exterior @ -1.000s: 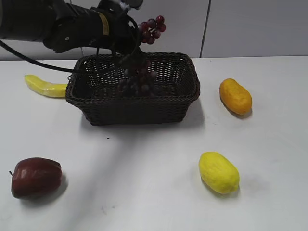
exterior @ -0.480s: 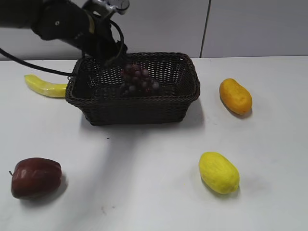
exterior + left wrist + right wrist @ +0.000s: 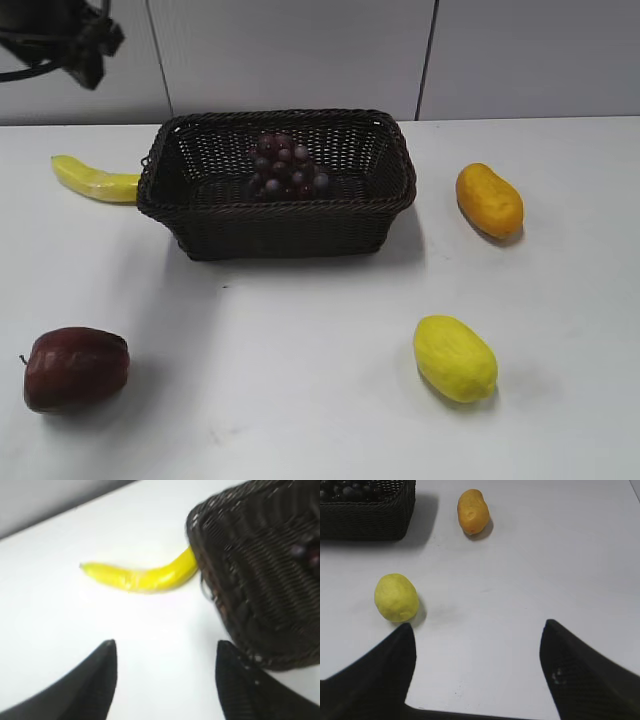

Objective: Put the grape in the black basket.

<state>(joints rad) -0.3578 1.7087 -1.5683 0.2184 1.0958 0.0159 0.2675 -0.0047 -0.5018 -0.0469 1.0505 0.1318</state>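
The grape (image 3: pixel 286 168), a bunch of dark red and purple grapes, lies inside the black basket (image 3: pixel 280 228) at its back middle. The basket also shows in the left wrist view (image 3: pixel 260 580) and the right wrist view (image 3: pixel 367 520), where the grape (image 3: pixel 345 489) peeks over the rim. My left gripper (image 3: pixel 165 652) is open and empty, above the table left of the basket; in the exterior view only part of that arm (image 3: pixel 60 35) shows at the top left. My right gripper (image 3: pixel 477 630) is open and empty over bare table.
A yellow banana (image 3: pixel 92 180) lies against the basket's left side. A dark red apple (image 3: pixel 75 368) sits front left. An orange fruit (image 3: pixel 488 200) lies right of the basket and a yellow lemon-like fruit (image 3: pixel 455 357) front right. A grey wall stands behind.
The left gripper let go of the grape, which dropped into the basket, and the arm drew back up and to the left, out of the basket.
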